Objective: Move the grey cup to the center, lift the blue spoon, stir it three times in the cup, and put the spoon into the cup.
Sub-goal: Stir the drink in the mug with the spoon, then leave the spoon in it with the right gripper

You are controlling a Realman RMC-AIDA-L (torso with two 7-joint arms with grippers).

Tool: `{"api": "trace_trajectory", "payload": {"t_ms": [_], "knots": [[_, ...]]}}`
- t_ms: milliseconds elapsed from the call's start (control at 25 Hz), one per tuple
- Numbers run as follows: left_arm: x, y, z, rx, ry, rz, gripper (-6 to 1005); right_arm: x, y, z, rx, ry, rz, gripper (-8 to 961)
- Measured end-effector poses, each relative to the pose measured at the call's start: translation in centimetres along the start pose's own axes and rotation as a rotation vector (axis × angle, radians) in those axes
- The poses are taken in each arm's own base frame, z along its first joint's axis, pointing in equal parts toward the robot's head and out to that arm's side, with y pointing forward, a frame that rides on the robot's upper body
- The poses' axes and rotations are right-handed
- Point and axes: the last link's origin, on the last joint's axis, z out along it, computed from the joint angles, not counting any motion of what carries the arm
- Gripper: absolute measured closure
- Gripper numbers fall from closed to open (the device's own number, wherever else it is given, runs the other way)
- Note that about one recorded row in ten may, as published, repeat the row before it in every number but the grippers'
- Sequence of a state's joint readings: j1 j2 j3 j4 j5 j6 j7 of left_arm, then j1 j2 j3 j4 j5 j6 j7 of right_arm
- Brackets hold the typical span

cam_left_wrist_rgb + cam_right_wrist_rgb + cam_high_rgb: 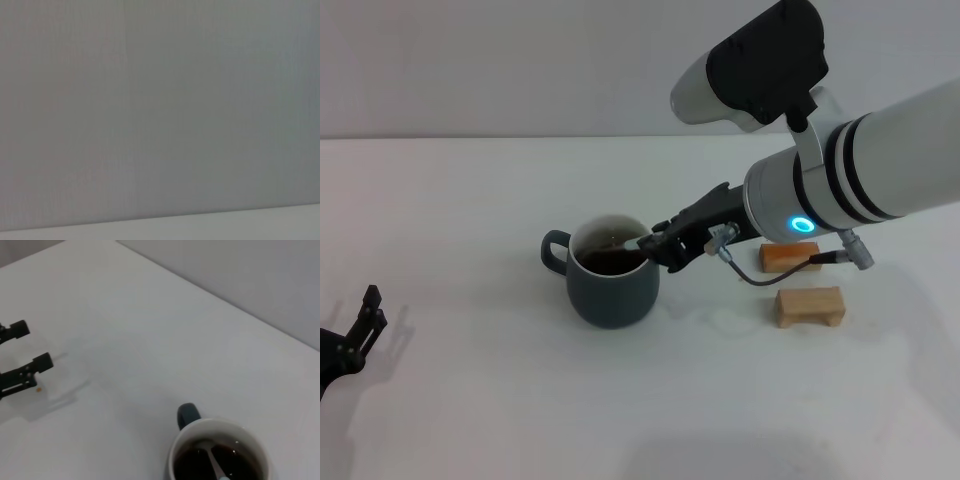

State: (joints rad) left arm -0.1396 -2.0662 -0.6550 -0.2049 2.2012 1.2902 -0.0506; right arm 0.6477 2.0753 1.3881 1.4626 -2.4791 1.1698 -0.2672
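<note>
The grey cup [612, 283] stands near the middle of the white table, handle toward my left, with dark brown liquid inside. It also shows in the right wrist view [186, 416]. The blue spoon [626, 241] leans in the cup with its metal bowl in the liquid; in the right wrist view the spoon [214, 464] rises out of the liquid toward the camera. My right gripper [653, 247] is at the cup's right rim, shut on the spoon's handle. My left gripper [367, 312] is parked low at the table's left, open and empty, and also shows in the right wrist view [29, 346].
Two small wooden blocks lie right of the cup: one [788, 256] partly under my right arm, the other [810, 306] nearer the front. A black cable [775, 272] hangs from the right wrist above them. The left wrist view shows a blank wall and a strip of the white table.
</note>
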Motion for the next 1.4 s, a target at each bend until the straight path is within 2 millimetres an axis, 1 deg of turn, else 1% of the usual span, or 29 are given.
{"api": "trace_trajectory", "payload": {"t_ms": [240, 320, 560, 680, 800, 840, 1040, 1240, 1400], "knots": [[0.0, 0.0, 0.0, 0.000, 0.000, 0.000, 149, 0.1, -0.7, -0.1, 0.017, -0.001, 0.003, 687], [0.0, 0.0, 0.0, 0.000, 0.000, 0.000, 149, 0.6, -1.1, -0.2, 0.023, 0.013, 0.014, 686], [0.1, 0.1, 0.1, -0.002, 0.003, -0.001, 150, 1.3, -1.2, -0.5, 0.018, 0.045, 0.029, 683], [0.1, 0.1, 0.2, -0.003, 0.004, -0.001, 150, 1.5, -1.1, -0.6, 0.014, 0.047, 0.033, 682], [0.1, 0.1, 0.2, -0.004, 0.005, -0.001, 150, 1.6, -0.6, -0.5, -0.007, 0.046, 0.032, 680], [0.1, 0.1, 0.2, -0.004, 0.005, -0.001, 150, 1.5, -0.1, -0.3, -0.027, 0.040, 0.032, 680], [0.3, 0.1, 0.2, -0.004, 0.018, -0.001, 150, 1.1, 0.6, 0.0, -0.051, 0.016, 0.026, 678], [0.3, 0.0, 0.0, -0.002, 0.021, -0.001, 150, 0.6, 0.4, 0.2, -0.042, -0.022, 0.030, 675], [0.3, 0.0, -0.1, 0.000, 0.020, -0.001, 150, 0.5, 0.3, 0.3, -0.042, -0.024, 0.037, 674]]}}
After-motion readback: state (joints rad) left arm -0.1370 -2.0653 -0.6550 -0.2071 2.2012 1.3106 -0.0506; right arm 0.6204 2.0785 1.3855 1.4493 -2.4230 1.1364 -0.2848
